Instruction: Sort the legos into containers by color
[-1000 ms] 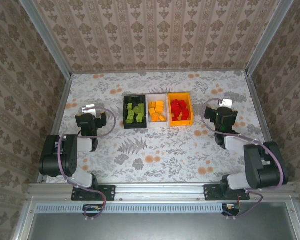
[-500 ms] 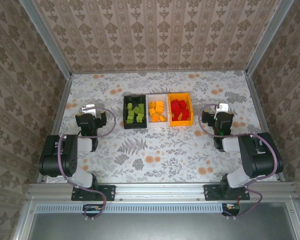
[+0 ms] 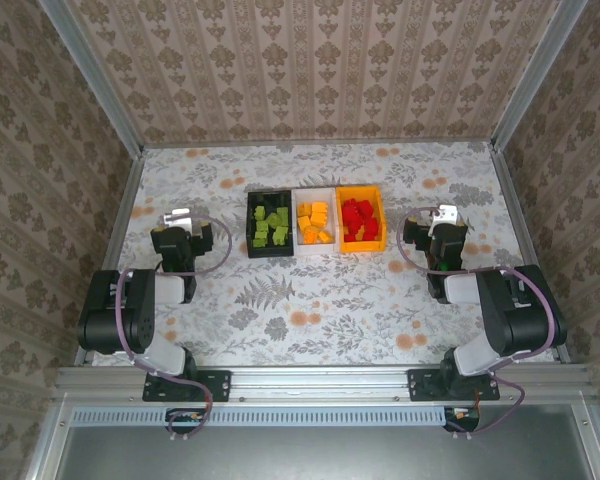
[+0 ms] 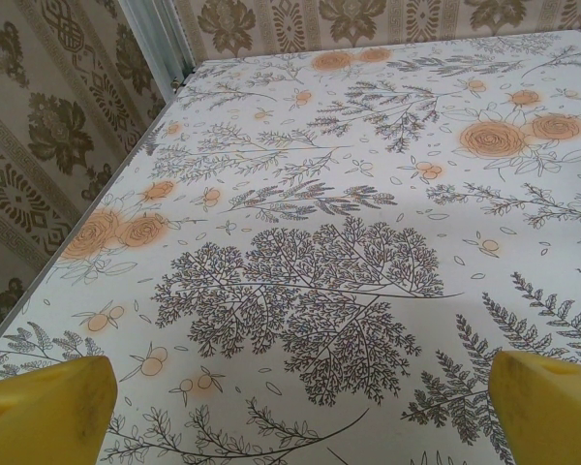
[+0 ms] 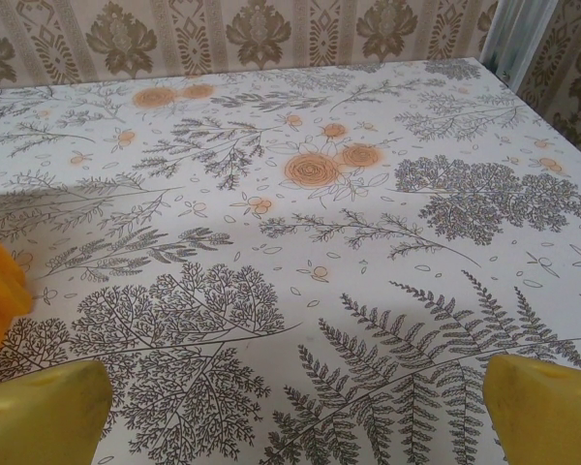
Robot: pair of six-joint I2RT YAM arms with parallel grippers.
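Claw on the left (image 3: 177, 216) stands with its jaws spread wide and holds nothing, near the counter's (image 3: 320, 300) left edge; the right claw (image 3: 443, 214) is equally wide and bare near the right edge. Bare counter lies between each claw and the containers, and along the whole near edge. Three bins stand touching in a row in the counter's far half, midway between its side edges: black bin (image 3: 251, 225) with the lime green bricks (image 3: 271, 226), white bin (image 3: 315, 192) with the orange bricks (image 3: 315, 223), orange-yellow bin (image 3: 381, 215) with the red bricks (image 3: 358, 220). Each heap is too small and jumbled for an exact count.
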